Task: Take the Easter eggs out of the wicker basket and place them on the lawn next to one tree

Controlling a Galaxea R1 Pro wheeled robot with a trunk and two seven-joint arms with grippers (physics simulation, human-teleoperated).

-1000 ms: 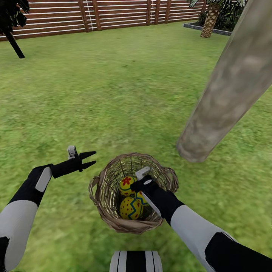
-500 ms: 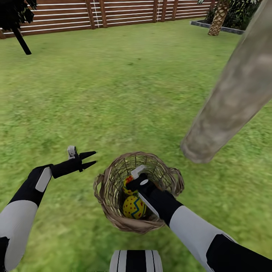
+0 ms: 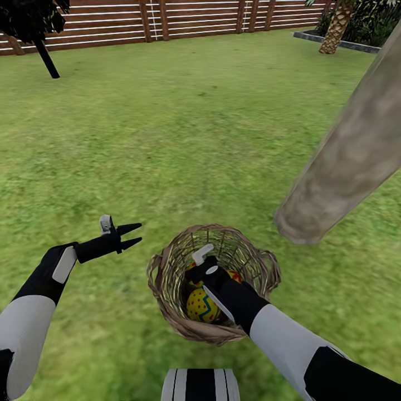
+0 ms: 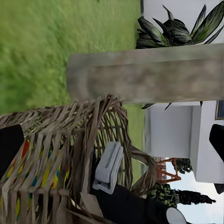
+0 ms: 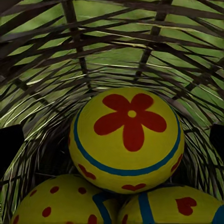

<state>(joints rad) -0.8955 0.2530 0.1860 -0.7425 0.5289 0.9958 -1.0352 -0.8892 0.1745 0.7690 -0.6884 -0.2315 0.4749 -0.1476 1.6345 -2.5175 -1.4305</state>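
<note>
The wicker basket (image 3: 167, 287) stands on the lawn (image 3: 184, 139) just left of the tree's pale trunk (image 3: 345, 161). My right gripper (image 3: 196, 266) reaches down inside the basket. In the right wrist view its open fingers (image 5: 9, 149) flank an Easter egg with a red flower (image 5: 127, 135), apart from it, and two more eggs (image 5: 56, 205) (image 5: 172, 207) lie under it. From the head, a dotted egg with a blue zigzag (image 3: 200, 305) shows beside my right wrist. My left gripper (image 3: 132, 234) hovers open and empty over grass left of the basket.
A brown slat fence (image 3: 184, 19) bounds the garden at the back. A thin near-black tree (image 3: 39, 33) stands far left and a palm-like plant (image 3: 340, 28) far right. A white house wall (image 4: 170, 130) lies beyond the trunk (image 4: 144, 77).
The head view has panned, so everything shifted right. My right gripper has pushed deeper and leftward into the basket, now covering the flower egg from above. The left arm has held still.
</note>
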